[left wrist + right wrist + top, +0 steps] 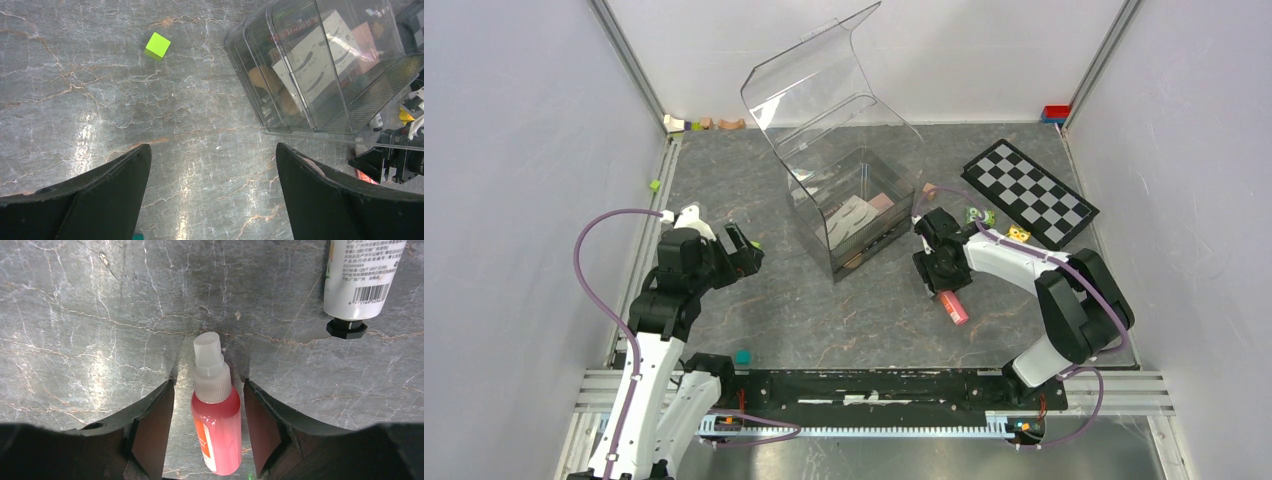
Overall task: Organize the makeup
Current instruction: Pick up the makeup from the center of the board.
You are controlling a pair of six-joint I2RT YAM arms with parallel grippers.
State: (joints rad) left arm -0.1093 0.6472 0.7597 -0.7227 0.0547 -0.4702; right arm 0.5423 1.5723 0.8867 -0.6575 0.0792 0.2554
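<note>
I'm at the pick-up step. My right gripper point(209, 384) straddles the pink spray bottle point(216, 425), which lies on the tabletop point(75, 315) at lower centre of the wrist view. The jaws are partly apart and not yet clamped. Next I judge I should close, lift and carry it to the clear organizer point(814, 200) at mid-frame in the top view. The left gripper point(213, 150) hangs wide and empty.
</note>
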